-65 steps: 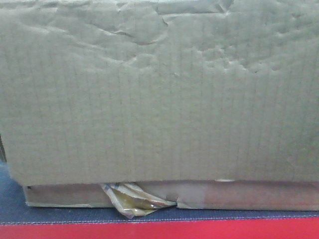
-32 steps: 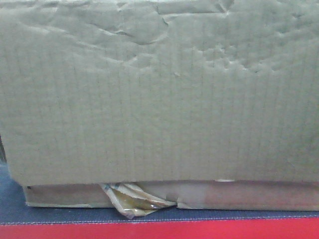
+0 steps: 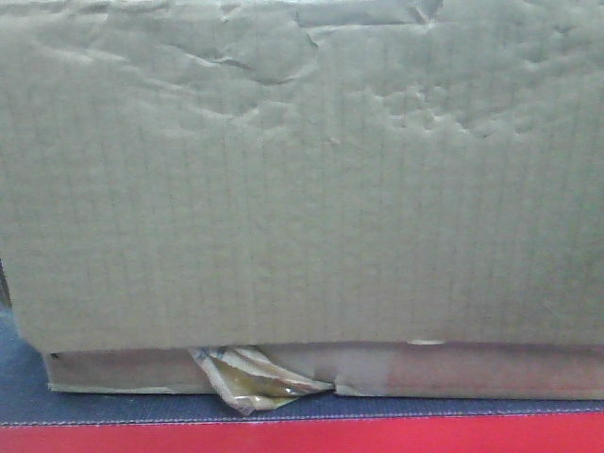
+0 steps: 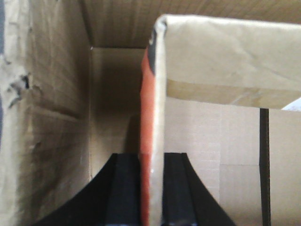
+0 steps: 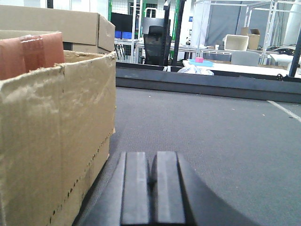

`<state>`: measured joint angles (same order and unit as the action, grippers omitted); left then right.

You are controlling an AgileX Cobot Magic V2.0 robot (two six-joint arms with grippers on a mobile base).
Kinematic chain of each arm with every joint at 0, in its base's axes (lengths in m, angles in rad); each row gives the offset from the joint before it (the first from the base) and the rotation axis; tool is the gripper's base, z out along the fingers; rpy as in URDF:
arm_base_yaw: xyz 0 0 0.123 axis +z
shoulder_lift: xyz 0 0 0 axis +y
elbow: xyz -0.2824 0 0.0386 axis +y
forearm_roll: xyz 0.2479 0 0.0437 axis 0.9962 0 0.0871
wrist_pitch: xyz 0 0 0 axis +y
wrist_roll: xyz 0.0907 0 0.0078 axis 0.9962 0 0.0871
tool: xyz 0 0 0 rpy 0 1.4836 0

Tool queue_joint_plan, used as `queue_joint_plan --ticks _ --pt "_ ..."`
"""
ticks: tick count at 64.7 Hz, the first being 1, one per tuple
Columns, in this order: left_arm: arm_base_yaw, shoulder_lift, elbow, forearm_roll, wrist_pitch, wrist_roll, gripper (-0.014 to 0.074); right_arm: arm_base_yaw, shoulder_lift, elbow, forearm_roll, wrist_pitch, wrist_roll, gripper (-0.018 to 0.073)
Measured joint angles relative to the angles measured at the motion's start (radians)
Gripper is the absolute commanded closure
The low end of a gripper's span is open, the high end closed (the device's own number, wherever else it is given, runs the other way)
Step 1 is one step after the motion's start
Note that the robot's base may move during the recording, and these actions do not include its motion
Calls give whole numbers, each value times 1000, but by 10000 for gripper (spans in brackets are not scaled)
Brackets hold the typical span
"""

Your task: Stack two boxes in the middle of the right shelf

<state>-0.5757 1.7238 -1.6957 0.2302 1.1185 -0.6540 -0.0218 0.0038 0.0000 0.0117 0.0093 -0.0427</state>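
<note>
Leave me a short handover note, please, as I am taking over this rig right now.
Left hand: shut on a cardboard flap; which box it belongs to is unclear.
Right hand: shut, empty, low over a grey surface.
Boxes: the large box sits on the flat box, both on the dark red-edged platform.
Done: stacking.
Left: no shelf shows in any view, so the stack likely has yet to go on it.

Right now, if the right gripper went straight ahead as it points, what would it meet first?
Open grey surface lies ahead of the right gripper; the first thing in line looks like the dark low ledge far off, depth unclear. The cardboard box stands aside, out of line.
</note>
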Motion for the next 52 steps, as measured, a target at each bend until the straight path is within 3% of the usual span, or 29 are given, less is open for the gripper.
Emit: queue_joint_plan --ticks 17,22,39,52 --pt "0 0 0 -14 -7 -2 340 0 0 0 0 0 0 720" --pt "0 0 0 -24 -9 -2 293 0 0 0 0 0 0 720" --pt "0 -2 -58 -64 -18 2 277 0 0 0 0 0 0 720" --pt "0 -50 -188 -26 60 52 277 0 0 0 0 0 0 720"
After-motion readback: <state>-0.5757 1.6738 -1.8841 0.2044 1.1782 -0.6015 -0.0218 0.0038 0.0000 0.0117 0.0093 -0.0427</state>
